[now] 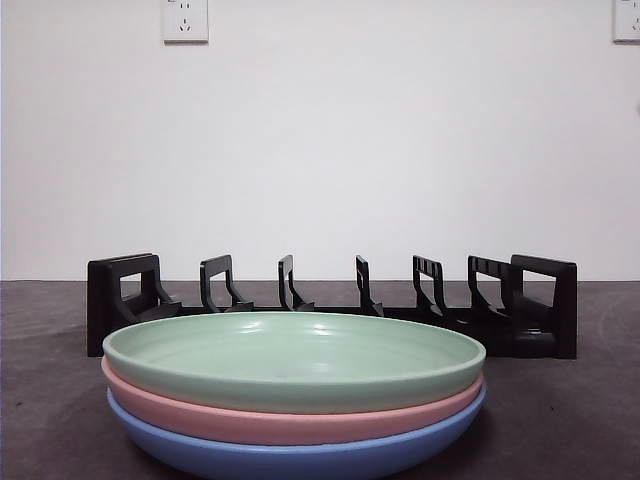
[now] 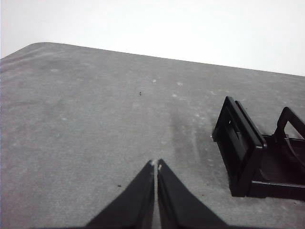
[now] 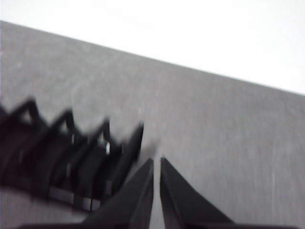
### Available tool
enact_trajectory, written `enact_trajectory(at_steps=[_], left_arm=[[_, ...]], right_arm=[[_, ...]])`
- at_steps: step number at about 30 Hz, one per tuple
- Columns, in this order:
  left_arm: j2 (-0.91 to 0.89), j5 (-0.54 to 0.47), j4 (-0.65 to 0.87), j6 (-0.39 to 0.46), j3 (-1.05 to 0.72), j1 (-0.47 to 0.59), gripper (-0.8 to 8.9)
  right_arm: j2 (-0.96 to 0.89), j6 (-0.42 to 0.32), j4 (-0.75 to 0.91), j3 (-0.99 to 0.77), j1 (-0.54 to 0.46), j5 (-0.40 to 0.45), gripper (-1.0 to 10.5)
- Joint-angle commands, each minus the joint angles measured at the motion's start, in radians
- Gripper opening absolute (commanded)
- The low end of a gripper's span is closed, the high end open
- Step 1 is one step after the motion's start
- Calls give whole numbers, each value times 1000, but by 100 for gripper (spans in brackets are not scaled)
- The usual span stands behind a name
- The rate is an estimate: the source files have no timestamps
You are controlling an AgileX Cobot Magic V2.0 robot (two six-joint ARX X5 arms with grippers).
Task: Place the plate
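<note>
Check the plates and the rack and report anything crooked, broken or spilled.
Nothing stands out. The green plate, pink plate and blue plate sit nested in an even stack on the table. The black rack stands upright behind them, holding no plates, dividers intact. No spills or cracks show.

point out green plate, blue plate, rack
green plate (image 1: 290, 355): front view, inner surface, top of stack
blue plate (image 1: 290, 458): front view, outer wall, bottom of stack
rack (image 1: 545, 300): front view, right end frame

A round pale-green plate (image 1: 294, 360) lies flat atop a pink plate (image 1: 290, 420) and blue plate (image 1: 300, 458), stacked before a black slotted plastic rack (image 1: 330, 300).
</note>
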Motion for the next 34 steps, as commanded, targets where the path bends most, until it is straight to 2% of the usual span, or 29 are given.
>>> enact_trajectory(at_steps=[1, 5, 10, 34], left_arm=[[-1, 2, 13, -1, -20, 1, 7], [-1, 2, 13, -1, -20, 1, 7], [-1, 2, 13, -1, -20, 1, 7], [-1, 2, 12, -1, -20, 1, 7]], right_arm=[[-240, 29, -12, -134, -34, 6, 23], [-427, 55, -66, -234, -87, 10, 23], [-530, 71, -97, -293, -108, 25, 23], [-526, 69, -65, -293, -110, 31, 23]])
